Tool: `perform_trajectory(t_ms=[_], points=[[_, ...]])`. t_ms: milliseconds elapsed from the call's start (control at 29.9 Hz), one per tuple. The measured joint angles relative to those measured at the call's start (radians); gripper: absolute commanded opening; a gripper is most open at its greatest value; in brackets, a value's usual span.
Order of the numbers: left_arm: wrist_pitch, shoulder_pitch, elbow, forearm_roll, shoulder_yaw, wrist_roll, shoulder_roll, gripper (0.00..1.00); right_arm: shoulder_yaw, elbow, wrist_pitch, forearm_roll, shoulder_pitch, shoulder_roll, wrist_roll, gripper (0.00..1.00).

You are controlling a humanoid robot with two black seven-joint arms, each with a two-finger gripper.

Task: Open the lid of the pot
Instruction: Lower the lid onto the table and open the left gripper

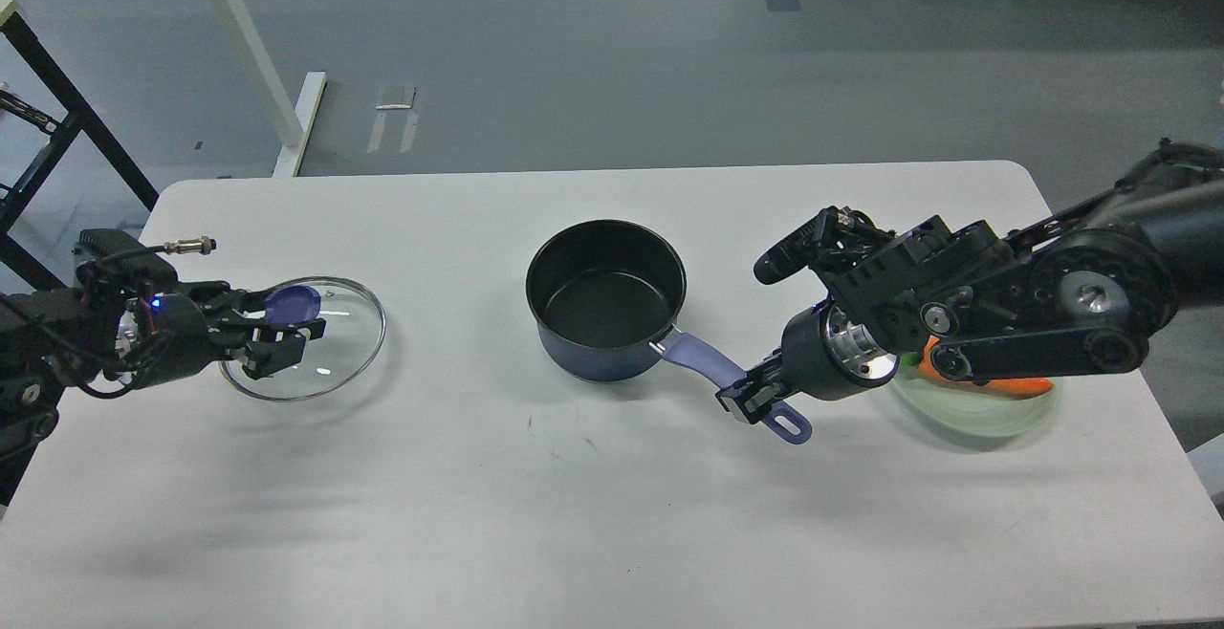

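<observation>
White table (593, 514) on a grey floor. The left gripper (277, 328), reaching in low, pinches the lid (330, 361) by its knob. Well to its right the pot (604, 299) stands uncovered, handle clamped in the right gripper (741, 398).

Pot (604, 323) seen as dark navy outside, black inside; handle (703, 363) lavender-purple. Lid (330, 347) clear glass, rimmed in metal, knob (292, 303) purple-blue. Plate (994, 409) pale green, orange item (1004, 385) laid on it. Table (574, 495) white. Both arms black.
</observation>
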Motion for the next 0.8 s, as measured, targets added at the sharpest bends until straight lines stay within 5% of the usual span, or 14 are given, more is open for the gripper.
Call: perform_trajectory(t_ms=[268, 435, 803], points=[[0.029, 0.025, 0.002, 0.018, 0.006, 0.000, -0.011, 0.48, 0.000, 0.000, 0.000, 0.004, 0.005, 0.012, 0.000, 0.26], [0.040, 0.028, 0.001, 0.019, 0.006, 0.000, -0.012, 0.74, 0.000, 0.000, 0.000, 0.006, 0.005, 0.012, 0.000, 0.26], [0.052, 0.027, 0.001, 0.019, 0.006, 0.000, -0.011, 0.80, 0.000, 0.000, 0.001, 0.010, 0.006, 0.014, 0.000, 0.27]])
